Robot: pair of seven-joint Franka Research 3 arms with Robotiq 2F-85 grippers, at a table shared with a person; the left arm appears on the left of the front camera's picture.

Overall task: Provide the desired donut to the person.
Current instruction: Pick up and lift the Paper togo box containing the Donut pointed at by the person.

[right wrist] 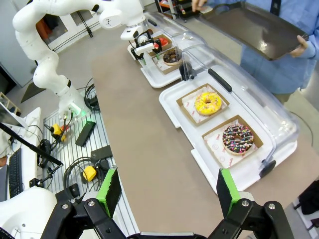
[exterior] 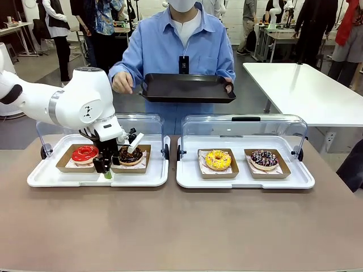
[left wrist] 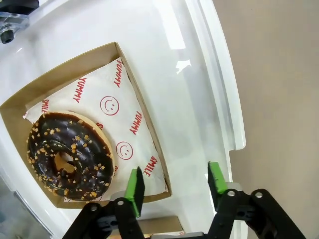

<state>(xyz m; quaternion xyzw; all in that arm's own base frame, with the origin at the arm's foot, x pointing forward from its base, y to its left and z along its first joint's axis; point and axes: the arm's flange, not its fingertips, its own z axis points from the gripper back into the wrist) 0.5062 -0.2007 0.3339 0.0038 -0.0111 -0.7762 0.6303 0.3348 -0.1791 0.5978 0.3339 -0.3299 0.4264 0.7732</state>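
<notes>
Bench: wide brown matte bench (exterior: pixel 170 226) spanning the foreground.
Furniture: white rectangular table (exterior: pixel 300 85) behind at right; pale desk (exterior: pixel 14 25) far back left.
Floor: smooth grey floor (exterior: pixel 39 65), evenly lit.
Beside bench: grey ribbed platform (right wrist: pixel 107 129) strewn with black cables (right wrist: pixel 89 94).

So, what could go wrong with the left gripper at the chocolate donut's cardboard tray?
First, the left gripper straddles only a corner wall of the cardboard tray; lifted so, the tray may tilt and the chocolate donut may slide out. Second, the inner finger stands close to the donut and could smear its icing.
</notes>
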